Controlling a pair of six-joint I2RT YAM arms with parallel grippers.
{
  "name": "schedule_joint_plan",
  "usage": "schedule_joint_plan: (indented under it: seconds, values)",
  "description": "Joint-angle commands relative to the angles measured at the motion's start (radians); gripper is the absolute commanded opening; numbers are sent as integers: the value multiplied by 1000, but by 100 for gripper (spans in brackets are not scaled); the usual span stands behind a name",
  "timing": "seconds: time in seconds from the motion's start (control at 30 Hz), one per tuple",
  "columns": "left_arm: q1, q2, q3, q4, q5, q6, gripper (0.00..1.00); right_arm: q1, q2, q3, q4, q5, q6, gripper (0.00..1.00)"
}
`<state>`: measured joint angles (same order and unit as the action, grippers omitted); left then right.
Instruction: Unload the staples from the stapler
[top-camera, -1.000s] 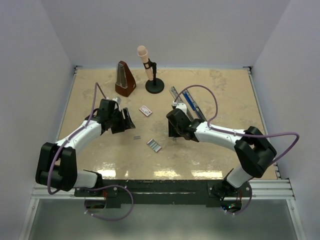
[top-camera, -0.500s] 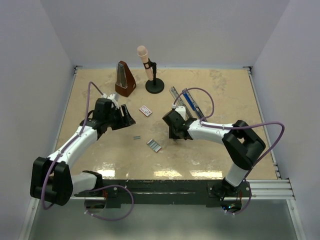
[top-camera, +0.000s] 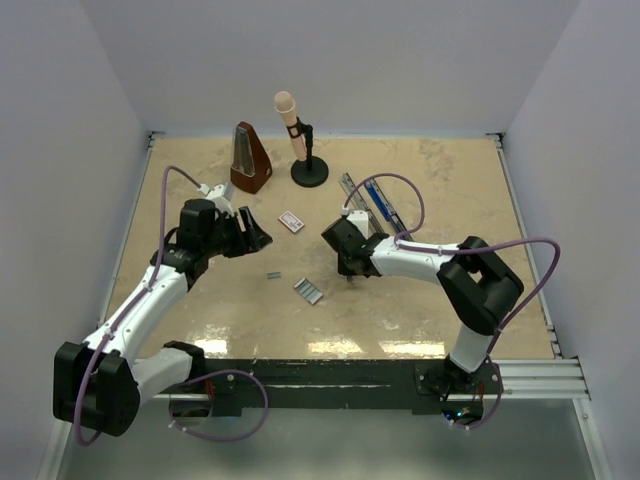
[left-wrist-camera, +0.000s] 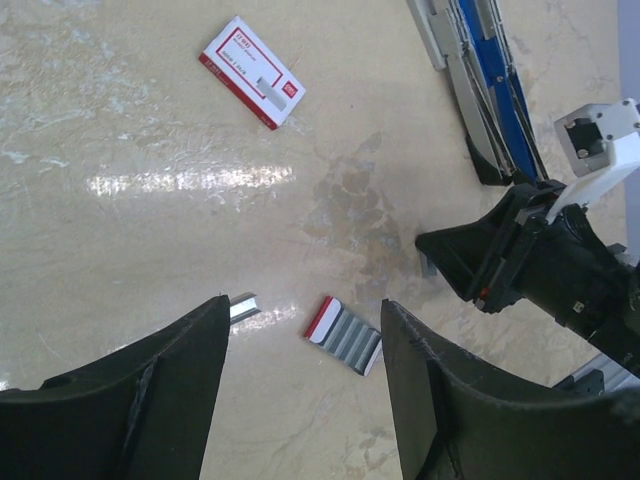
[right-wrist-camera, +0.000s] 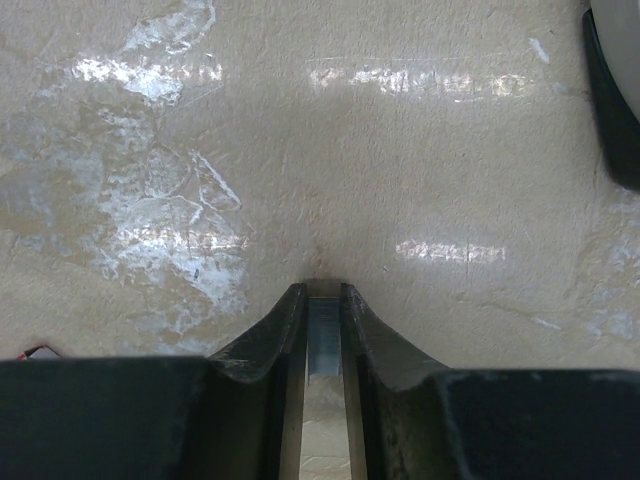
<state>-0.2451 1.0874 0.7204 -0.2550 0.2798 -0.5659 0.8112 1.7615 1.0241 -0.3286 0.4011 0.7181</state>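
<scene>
The right pincer (right-wrist-camera: 322, 296) is fully closed on a thin silvery ribbed staple strip (right-wrist-camera: 322, 335), clamped between its fingertips. The long blue-and-black stapler (top-camera: 376, 205) lies opened just beyond this pincer. The left pincer (left-wrist-camera: 305, 312) hangs half open and empty. A grey ribbed staple block (left-wrist-camera: 345, 337) lies off to the right of its fingertips.

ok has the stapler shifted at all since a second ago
No. The stapler lies at the same spot and angle beside the microphone stand.
</scene>
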Motion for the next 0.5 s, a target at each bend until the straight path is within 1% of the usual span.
schedule_joint_plan:
  seconds: [0.0,0.1,0.17,0.23,0.27,0.3,0.33,0.37,0.4,0.47]
  values:
    - [-5,-12,-12,79,77,6,66,-3,-10,16,42,4,-26,18]
    - [-5,-3,-12,91,130,1,65,-6,-33,8,71,1,-54,15]
    - [-5,-9,-13,100,143,1,66,-7,-48,5,86,-10,-65,15]
    - [-5,-15,-13,118,183,11,65,-10,-85,-1,100,-42,-81,14]
    - [-5,-20,-13,128,202,17,65,-21,-105,-8,144,-68,-92,14]
    - [-5,-20,-6,137,241,30,65,-29,-129,-22,176,-152,-110,13]
    - [-5,-20,4,143,258,41,65,-35,-190,-56,212,-194,-114,13]
    - [-5,-21,14,143,277,50,64,-52,-221,-73,283,-247,-114,13]
    - [-5,-20,34,152,317,57,64,-61,-255,-88,316,-334,-117,13]
    - [-5,-24,47,175,361,52,64,-78,-337,-127,403,-399,-115,13]
